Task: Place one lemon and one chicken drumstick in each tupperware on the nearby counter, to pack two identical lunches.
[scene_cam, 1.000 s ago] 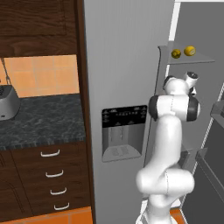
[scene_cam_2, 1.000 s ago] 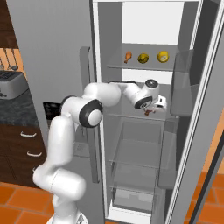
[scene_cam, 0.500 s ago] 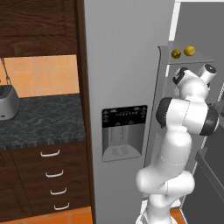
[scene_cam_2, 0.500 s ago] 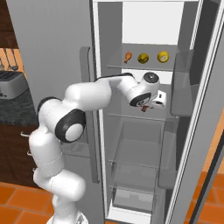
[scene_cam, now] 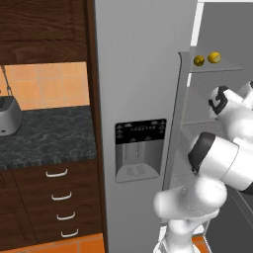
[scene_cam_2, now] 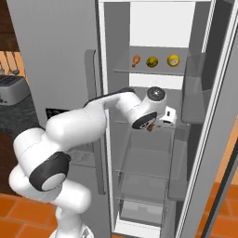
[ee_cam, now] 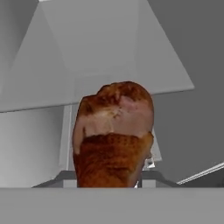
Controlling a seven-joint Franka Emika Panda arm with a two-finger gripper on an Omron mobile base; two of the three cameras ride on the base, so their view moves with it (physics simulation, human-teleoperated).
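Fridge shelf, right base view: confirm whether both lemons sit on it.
Yes, two lemons rest on the shelf beside a drumstick.

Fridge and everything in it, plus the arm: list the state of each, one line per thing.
Fridge door: open.
Gripper: jaws shut on a chicken drumstick, inside the fridge below the stocked shelf.
Second drumstick: lying on the upper shelf.
Two lemons: resting on that same shelf, beside the drumstick.
Counter drawers: closed.
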